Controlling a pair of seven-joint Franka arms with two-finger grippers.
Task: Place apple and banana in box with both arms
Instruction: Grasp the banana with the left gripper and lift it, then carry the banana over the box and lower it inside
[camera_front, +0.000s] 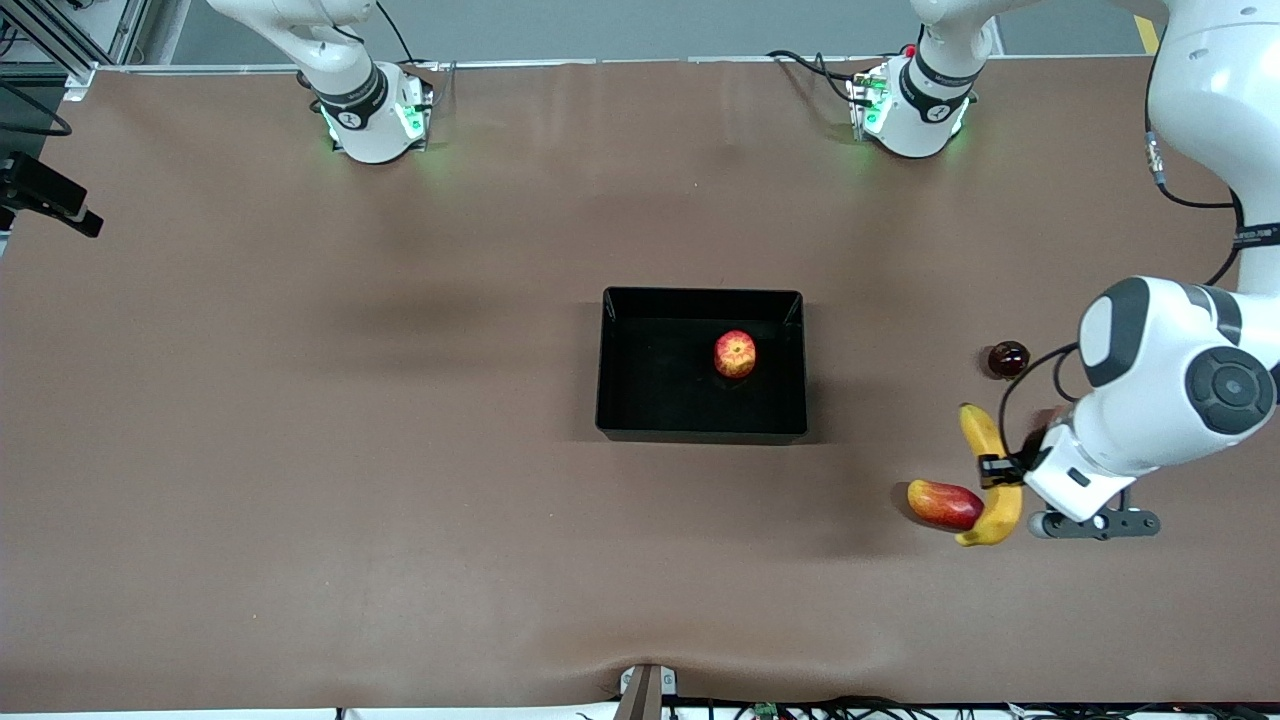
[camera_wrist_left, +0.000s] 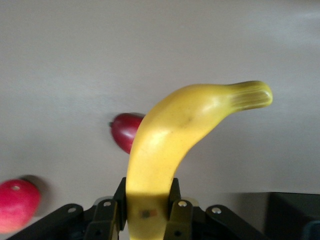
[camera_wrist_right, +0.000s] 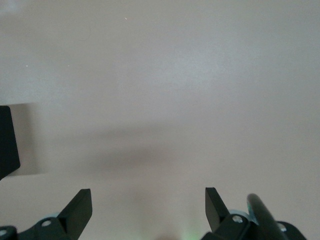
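Banana (camera_front: 990, 475) sits clamped in the left hand (camera_front: 1000, 470), above the tabletop (camera_front: 300, 450) at the left arm's end, with the mango (camera_front: 944, 503) just beside its lower tip and a dark round fruit (camera_front: 1008, 359) farther from the front camera. The fingers (camera_wrist_left: 107, 220) pinch it a little past mid-length; in the left wrist view the longer stretch (camera_wrist_left: 170, 145) arches out of the jaws toward the stalk. Its long axis runs roughly from the arms' bases toward the front camera, the curve bulging away from the box (camera_front: 620, 420). Apple (camera_front: 735, 354) already lies in the box, toward the left arm's side of it. The right hand (camera_wrist_right: 147, 207) is spread wide with nothing in it, over bare tabletop; its arm waits, out of the front view except for its base and gripper. Risks, as I judge them: the grip is off-centre on a smooth, tapering skin, so the long end may swing or slide out during the carry; a low pass could nudge the mango or catch the box wall; and released crosswise, the banana could bridge the rim or land on the apple rather than lie flat.
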